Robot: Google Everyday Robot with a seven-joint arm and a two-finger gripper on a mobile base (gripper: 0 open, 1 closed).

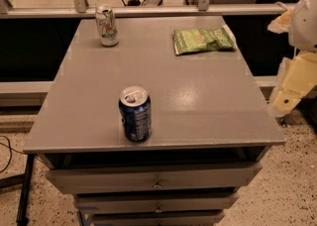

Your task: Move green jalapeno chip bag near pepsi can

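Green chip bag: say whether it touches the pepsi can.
No, green chip bag lies far behind pepsi can; gripper hangs right of the table.
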